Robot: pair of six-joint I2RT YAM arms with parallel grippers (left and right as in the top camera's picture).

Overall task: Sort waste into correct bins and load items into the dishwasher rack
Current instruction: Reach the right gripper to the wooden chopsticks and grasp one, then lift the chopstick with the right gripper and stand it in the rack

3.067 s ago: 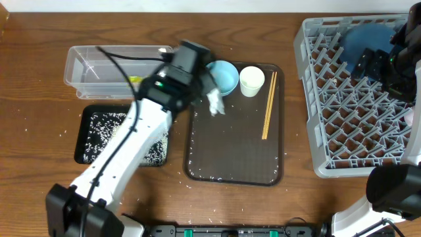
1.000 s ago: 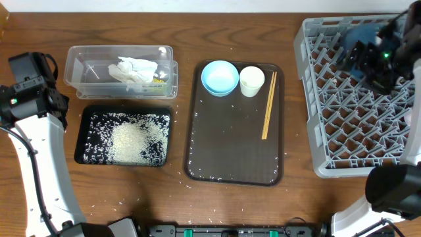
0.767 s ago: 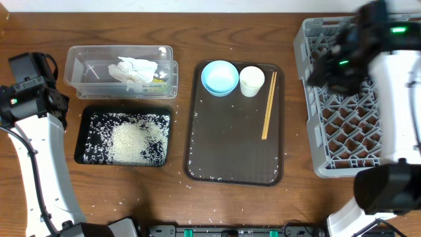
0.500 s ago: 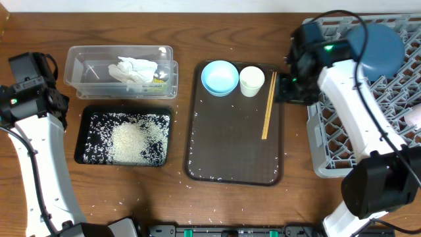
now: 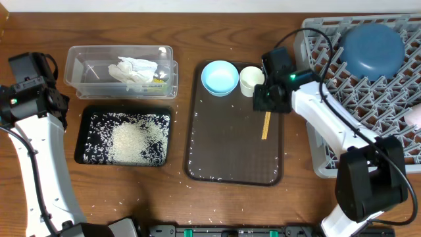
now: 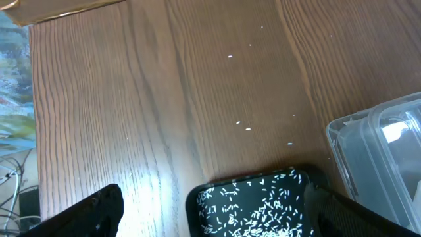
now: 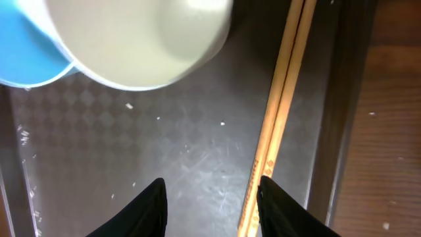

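My right gripper [image 5: 264, 105] [image 7: 210, 207] hangs open low over the brown tray [image 5: 230, 138], with only tray floor between its jaws. The wooden chopsticks [image 5: 266, 125] [image 7: 279, 118] lie along the inner edge of its right finger. The white cup [image 5: 250, 80] [image 7: 138, 39] and the light blue bowl [image 5: 220, 77] [image 7: 26, 59] stand just ahead of it. The dark blue bowl [image 5: 373, 41] rests upside down in the grey rack [image 5: 342, 125]. My left gripper [image 5: 56, 102] [image 6: 220, 214] is wide open and empty, above the black tray's [image 5: 80, 135] [image 6: 197, 197] corner.
The clear tub [image 5: 85, 56] [image 6: 375, 145] holds crumpled tissue [image 5: 135, 69] and a yellow-green packet [image 5: 156, 80]. Rice [image 5: 131, 141] covers the black tray's floor. A pink cup [image 5: 414, 117] shows at the rack's right edge. Stray grains dot the table and brown tray.
My right arm left the dark blue bowl in the rack, swung left to the brown tray, and its jaws narrowed. The left arm dropped the tissue in the tub and withdrew left.
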